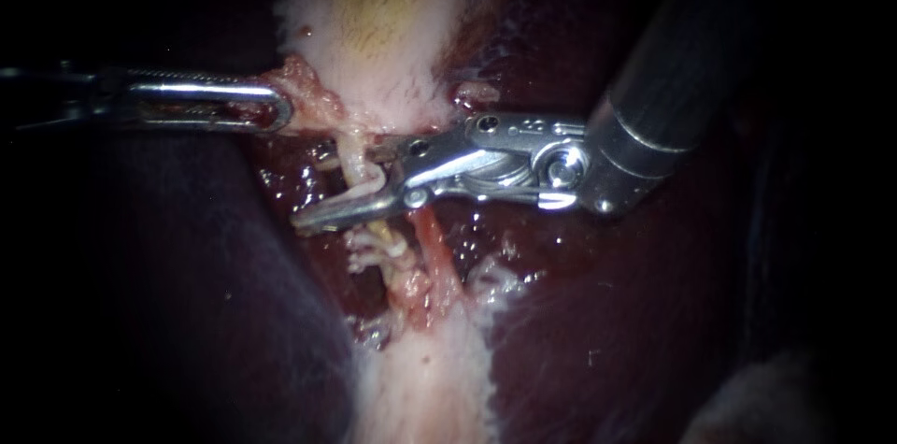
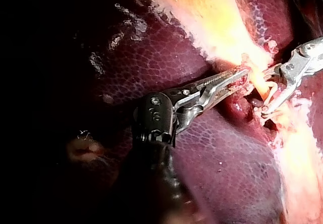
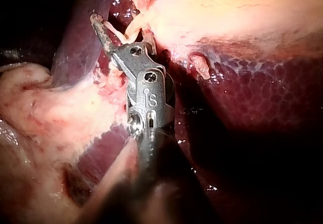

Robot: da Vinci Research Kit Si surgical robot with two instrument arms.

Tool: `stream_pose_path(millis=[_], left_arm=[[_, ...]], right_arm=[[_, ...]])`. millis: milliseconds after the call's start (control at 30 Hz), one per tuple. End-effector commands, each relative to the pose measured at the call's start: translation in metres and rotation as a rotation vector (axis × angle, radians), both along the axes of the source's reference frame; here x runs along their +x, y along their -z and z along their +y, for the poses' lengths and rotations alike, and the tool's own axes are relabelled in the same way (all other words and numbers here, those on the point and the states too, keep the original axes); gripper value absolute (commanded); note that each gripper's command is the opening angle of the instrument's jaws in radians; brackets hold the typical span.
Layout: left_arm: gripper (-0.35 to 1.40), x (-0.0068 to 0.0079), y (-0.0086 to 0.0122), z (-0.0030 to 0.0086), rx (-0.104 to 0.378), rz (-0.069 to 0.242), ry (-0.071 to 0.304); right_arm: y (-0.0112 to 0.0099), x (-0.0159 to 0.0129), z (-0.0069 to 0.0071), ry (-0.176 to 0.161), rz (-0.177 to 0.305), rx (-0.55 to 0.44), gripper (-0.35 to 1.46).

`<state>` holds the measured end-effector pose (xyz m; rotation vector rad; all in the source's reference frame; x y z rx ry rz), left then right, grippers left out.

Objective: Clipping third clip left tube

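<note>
Left instrument (image 1: 278, 113): slim bright steel, long and narrow, slotted down its length, fine teeth along the inner edges, black housing behind. Right instrument (image 1: 341, 190): stubbier silver links, round screw heads at the pivots (small stamped marks too), dark grey shaft with a pale ring.

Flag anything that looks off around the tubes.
Nothing stands out. The right instrument has open jaws astride the pale tube, and the left instrument grips the gallbladder. Ragged tissue shreds around the tubes are the only untidiness.
</note>
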<state>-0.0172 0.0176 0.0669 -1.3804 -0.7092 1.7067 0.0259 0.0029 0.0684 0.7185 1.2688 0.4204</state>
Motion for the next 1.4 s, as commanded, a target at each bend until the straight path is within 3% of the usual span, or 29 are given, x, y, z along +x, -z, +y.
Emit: stream_pose_path(millis=[33,267,467,700,867,1133,1400], left_arm=[[-0.35,0.0,0.0,0.0,0.0,-0.001,-0.001],[-0.35,0.0002,0.0,0.0,0.0,-0.001,-0.002],[-0.35,0.0003,0.0,0.0,0.0,-0.002,-0.002],[-0.35,0.0003,0.0,0.0,0.0,-0.002,-0.002],[-0.35,0.0003,-0.0001,0.0,0.0,-0.002,-0.002],[-0.35,0.0003,-0.0001,0.0,0.0,-0.002,-0.002],[-0.35,0.0003,-0.0001,0.0,0.0,-0.002,-0.002]], right_arm=[[0.0002,0.0001,-0.0001,0.008,0.007,0.009,0.5],[0.0012,0.0003,-0.0007,0.02,0.034,0.019,0.48],[0.0016,0.0001,0.0,0.015,0.035,0.035,0.45],[0.0027,-0.0008,0.0013,-0.011,0.003,0.151,0.36],[0.0026,-0.001,0.0016,-0.016,0.0,0.157,0.3],[0.0024,-0.0015,0.0018,-0.016,-0.002,0.168,0.16],[0.0023,-0.0018,0.0018,-0.014,-0.001,0.168,-0.1]])
